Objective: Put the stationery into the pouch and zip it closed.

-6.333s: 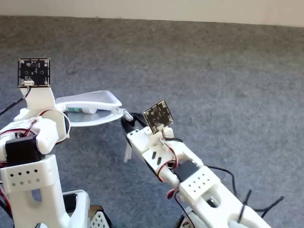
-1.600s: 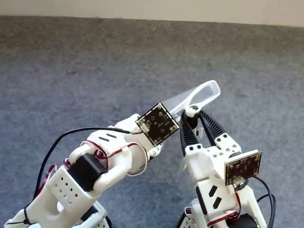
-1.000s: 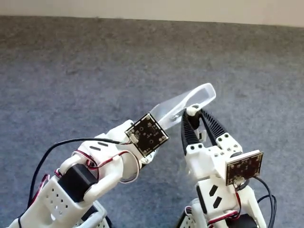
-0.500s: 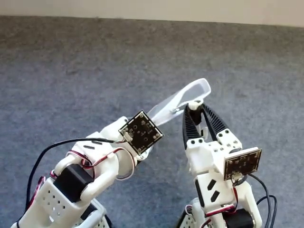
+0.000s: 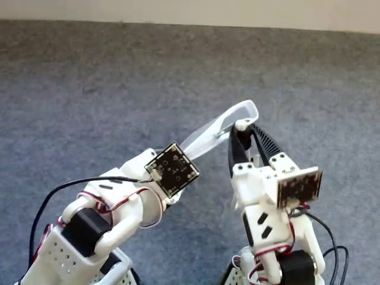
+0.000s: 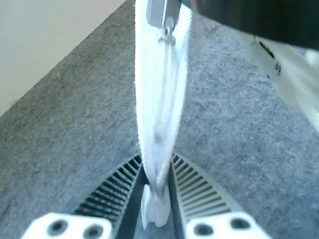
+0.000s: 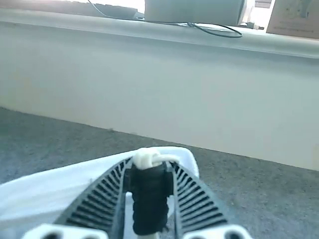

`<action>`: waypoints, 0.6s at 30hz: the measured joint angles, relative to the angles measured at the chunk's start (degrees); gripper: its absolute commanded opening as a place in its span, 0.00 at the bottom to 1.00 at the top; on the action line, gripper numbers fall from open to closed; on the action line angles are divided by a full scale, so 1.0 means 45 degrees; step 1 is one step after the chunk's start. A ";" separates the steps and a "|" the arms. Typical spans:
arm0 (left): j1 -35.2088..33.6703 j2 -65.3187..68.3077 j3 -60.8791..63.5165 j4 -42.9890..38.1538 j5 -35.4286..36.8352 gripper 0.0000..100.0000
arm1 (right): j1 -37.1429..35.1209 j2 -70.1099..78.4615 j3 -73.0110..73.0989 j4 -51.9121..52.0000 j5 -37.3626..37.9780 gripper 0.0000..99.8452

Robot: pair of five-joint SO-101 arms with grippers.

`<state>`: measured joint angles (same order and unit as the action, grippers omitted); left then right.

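— Left pincer point(image 6: 156, 167)?
— Clamped tight on one end of the clear pouch point(image 6: 159, 99), which stretches straight out from its tips.
— Right pincer point(image 7: 149, 163)?
— Nipped shut on a small white tab point(image 7: 148, 158) at the pouch's far end.

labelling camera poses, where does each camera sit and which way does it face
High view: fixed above, behind both arms, looking down at the grey carpeted table; both arms show.
Left wrist view: on left arm, looking along the translucent white plastic pouch; left gripper clamps it.
Right wrist view: on right arm, facing the cream wall; right gripper pinches the white zipper pull.
Shared: all show the pouch.
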<state>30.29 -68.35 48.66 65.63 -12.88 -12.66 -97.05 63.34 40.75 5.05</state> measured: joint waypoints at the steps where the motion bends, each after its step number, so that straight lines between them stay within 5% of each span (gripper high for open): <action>1: 0.0000 -0.0215 0.0000 0.0156 0.0000 0.00 | 0.0176 0.0254 0.0000 -0.0117 -0.0098 0.00; 18: -0.0098 -0.1094 0.0117 0.1309 -0.0098 0.00 | 0.1094 0.0625 0.0000 -0.0293 -0.0508 0.00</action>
<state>29.85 -73.27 49.19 71.52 -13.32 -7.74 -94.24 63.34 39.43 2.77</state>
